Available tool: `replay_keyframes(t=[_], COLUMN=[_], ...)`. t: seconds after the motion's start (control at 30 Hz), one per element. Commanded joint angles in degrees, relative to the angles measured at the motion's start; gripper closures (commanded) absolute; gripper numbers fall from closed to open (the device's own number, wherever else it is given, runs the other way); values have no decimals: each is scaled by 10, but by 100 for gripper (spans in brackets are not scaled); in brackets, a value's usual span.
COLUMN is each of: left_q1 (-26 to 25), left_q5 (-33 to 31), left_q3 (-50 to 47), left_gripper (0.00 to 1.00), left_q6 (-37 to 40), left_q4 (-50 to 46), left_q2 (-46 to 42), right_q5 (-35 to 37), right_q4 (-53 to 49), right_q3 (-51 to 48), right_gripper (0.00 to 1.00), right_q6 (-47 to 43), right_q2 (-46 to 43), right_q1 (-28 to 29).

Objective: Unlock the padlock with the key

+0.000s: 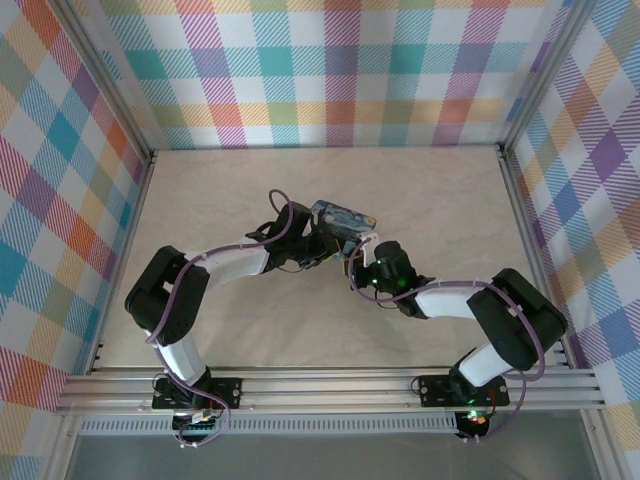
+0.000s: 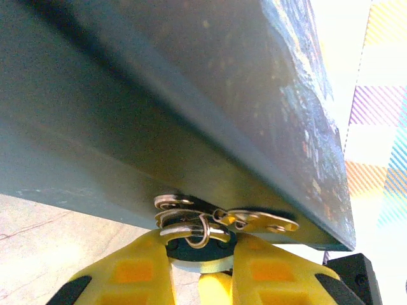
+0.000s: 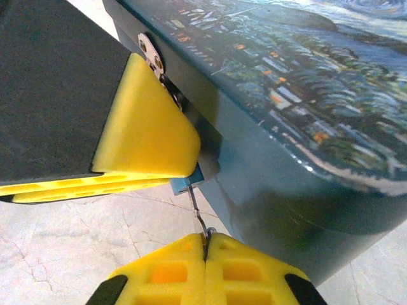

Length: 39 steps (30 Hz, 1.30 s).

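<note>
A pale, marble-patterned table (image 1: 250, 180) is seen from above, walled in by bright checked panels (image 1: 330, 60). Near the middle of the table a blue painted tin (image 1: 338, 215) is found, and both arms are bent in toward it. The left arm is brought in from about 8 o'clock of the tin, the right from about 5 o'clock.

In the left wrist view the tin's dark wall is seen close overhead, with a silvery hasp (image 2: 254, 220) fixed at its lower edge. The left gripper (image 2: 202, 254) is closed on the padlock (image 3: 188, 185), which is held right beneath the hasp. Only a small blue corner of the padlock is seen in the right wrist view, at the 5 o'clock end of the left finger's yellow pad (image 3: 143, 133). A thin wire ring (image 2: 198, 230) is hung just above the gripped body.

The right gripper (image 3: 205, 244) is pressed fully together, and the key (image 3: 196, 208) is pinched at its tips. The key is seen as a thin grey sliver running toward 11 o'clock, up to the padlock's blue corner.
</note>
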Motion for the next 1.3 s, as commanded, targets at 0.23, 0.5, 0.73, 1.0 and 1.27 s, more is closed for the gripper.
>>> replay_keyframes(t=[0.23,0.5,0.73,1.0,1.27], left_q1=[-22,-23,-24,-31,-31], left_q5=[43,39,38,14,8], left_q3=[-13,-16,-8,-9,-11], left_gripper=[87,87,87,87,87], left_q6=[-4,-5,-10,-12,-16], left_q4=[33,32,28,28,32], left_q2=[-5,-7,-2,4,14], right_q5=[-138,-153,-151,-177,-158], right_q4=[160,150,174,166,161], right_q3=[66,82,77,92,76], right_gripper=[100,100,100,100,100], right_q6=[56,52,30,58,57], right_q2=[-7,8,9,12,1], right_q1=[-16,-18,-17,-13,-9])
